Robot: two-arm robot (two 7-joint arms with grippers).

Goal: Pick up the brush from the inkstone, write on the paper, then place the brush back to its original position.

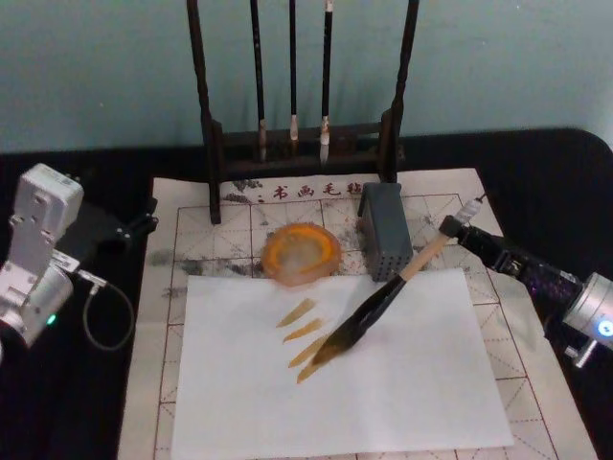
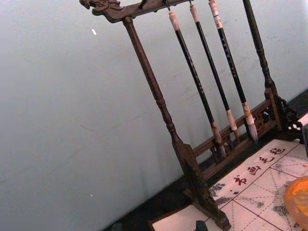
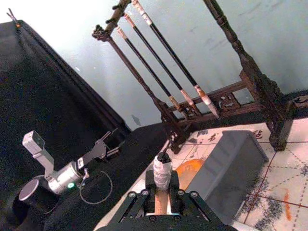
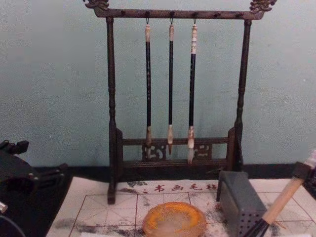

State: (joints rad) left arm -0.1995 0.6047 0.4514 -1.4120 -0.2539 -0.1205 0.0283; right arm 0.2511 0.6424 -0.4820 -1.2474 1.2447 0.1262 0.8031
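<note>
Writing is under way. Before the wooden rack [image 1: 205,125], the gridded paper [image 1: 158,326] is carrying a white sheet [image 1: 412,374] with four amber strokes. The amber dish [image 1: 302,254] is sitting empty just behind the sheet. The brush [image 1: 383,302] is leaning with its bristles touching the sheet. The right gripper [image 1: 452,228] is pinching its upper end. The left gripper [image 1: 139,225] is idling left of the paper. The next move is probably lifting the brush straight up, then returning it to the dish.

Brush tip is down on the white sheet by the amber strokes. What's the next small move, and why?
Probably raise the right gripper slightly, lifting the tan-handled, dark-bristled brush off the plain white sheet. Its bristles rest by four amber strokes, and the round amber inkstone it returns to sits farther back. The left gripper sits idle at left.
</note>
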